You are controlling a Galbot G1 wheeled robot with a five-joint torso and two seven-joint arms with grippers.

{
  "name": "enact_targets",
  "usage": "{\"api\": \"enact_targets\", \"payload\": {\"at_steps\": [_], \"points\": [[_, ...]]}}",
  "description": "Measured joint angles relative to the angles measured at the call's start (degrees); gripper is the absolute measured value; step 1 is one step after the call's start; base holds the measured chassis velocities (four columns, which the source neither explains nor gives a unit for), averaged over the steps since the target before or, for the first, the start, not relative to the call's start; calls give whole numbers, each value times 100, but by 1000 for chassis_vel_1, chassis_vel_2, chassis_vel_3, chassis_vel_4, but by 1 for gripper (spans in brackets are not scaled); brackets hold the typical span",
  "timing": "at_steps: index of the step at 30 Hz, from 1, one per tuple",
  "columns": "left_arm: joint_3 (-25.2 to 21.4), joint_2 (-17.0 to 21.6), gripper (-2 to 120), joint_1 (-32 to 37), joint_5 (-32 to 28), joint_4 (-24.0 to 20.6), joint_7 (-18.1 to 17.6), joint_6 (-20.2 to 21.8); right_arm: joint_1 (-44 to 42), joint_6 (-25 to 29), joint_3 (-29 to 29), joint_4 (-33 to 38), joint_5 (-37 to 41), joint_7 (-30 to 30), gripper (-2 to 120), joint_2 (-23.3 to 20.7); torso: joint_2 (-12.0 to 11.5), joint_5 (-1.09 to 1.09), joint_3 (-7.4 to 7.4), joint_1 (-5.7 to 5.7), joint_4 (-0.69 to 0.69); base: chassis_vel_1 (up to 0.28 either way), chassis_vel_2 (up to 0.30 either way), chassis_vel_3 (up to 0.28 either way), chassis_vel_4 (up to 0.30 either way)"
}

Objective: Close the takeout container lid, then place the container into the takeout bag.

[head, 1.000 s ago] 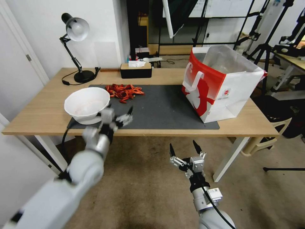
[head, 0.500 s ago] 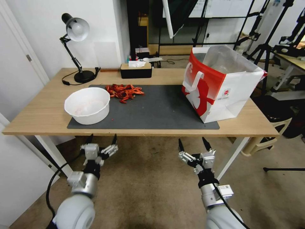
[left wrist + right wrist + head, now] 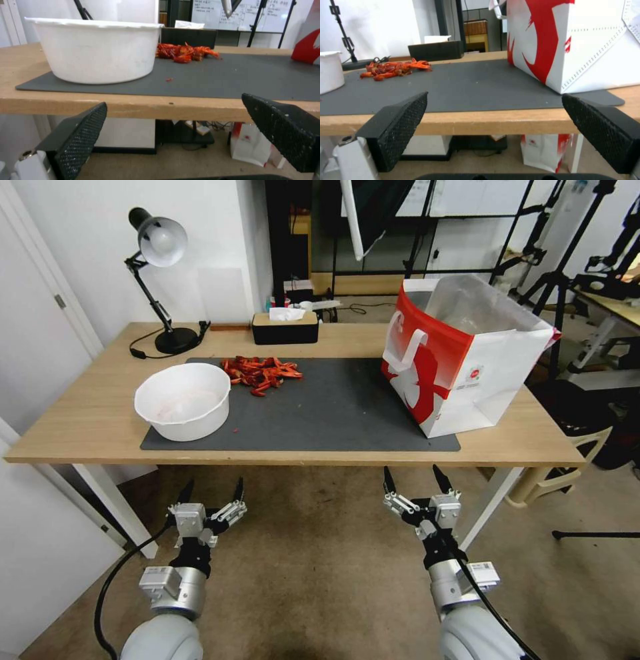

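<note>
— Where are the two pincers, relative to the worktop (image 3: 80, 427)?

— Both are in front of its near edge, over the floor. The left pincer (image 3: 211, 492) is in front of the part where the white bowl (image 3: 183, 400) stands, and its fingers are spread apart, holding nothing. The right pincer (image 3: 413, 481) is in front of the near edge by the takeout bag (image 3: 467, 360), also released and empty.

— What does the left wrist view show?

— The two black fingers (image 3: 76, 135) wide apart, and past them the worktop edge, the white bowl on the grey mat (image 3: 233, 77), and a heap of red crayfish (image 3: 185, 52) behind it.

— And the takeout bag?

— It stands upright on the right part of the worktop, partly on the mat, with the mouth open and one white handle hanging on the red side. In the right wrist view it (image 3: 573, 42) rises just beyond the worktop edge.

— Can you see the takeout container?

— I cannot tell where it is. Inside the bag something pale is visible, but it is not clear what.

— Other things on the worktop?

— A black tissue box (image 3: 285, 328) and a desk lamp (image 3: 160, 280) at the far side.
</note>
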Motion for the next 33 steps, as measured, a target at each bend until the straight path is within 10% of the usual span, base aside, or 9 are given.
{"api": "enact_targets", "payload": {"at_steps": [33], "points": [[7, 7, 100, -34, -36, 13, 16, 2, -3, -2, -22, -13, -44, 35, 100, 17, 0, 0, 0, 0, 1, 0, 0, 0, 0]]}}
